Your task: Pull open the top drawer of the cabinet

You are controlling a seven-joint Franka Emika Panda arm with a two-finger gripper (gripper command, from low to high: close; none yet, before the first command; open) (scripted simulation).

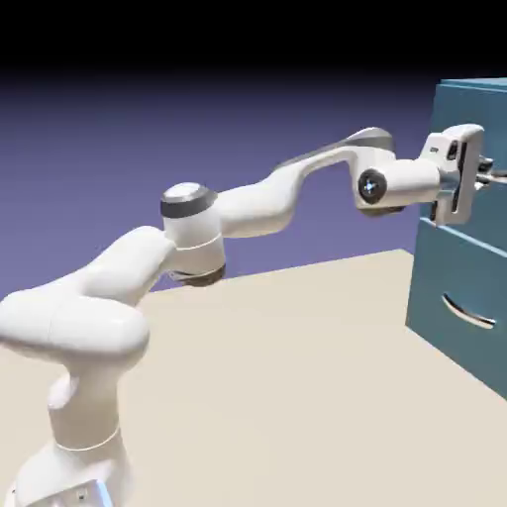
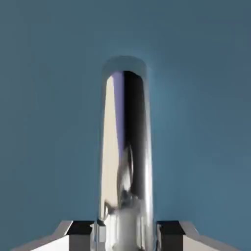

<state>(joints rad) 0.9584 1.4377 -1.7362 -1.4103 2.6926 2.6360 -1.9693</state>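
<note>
Gripper (image 2: 125, 234) clamped on the top drawer (image 1: 473, 109) handle (image 2: 125, 147)

So in the exterior view the white arm (image 1: 248, 203) stretches level across the beige table (image 1: 297, 376) to the teal cabinet (image 1: 465, 287) at the right edge, and the hand sits right up against the upper drawer front, well above the lower drawer's handle (image 1: 467, 313). In the hand view the silver bar runs straight up the middle of the picture with blue drawer front all around it, and both grey fingertips (image 2: 81, 229) are pressed against its sides at the bottom edge, so the jaws are closed around that handle. Can't tell whether the drawer sticks out at all.
</note>
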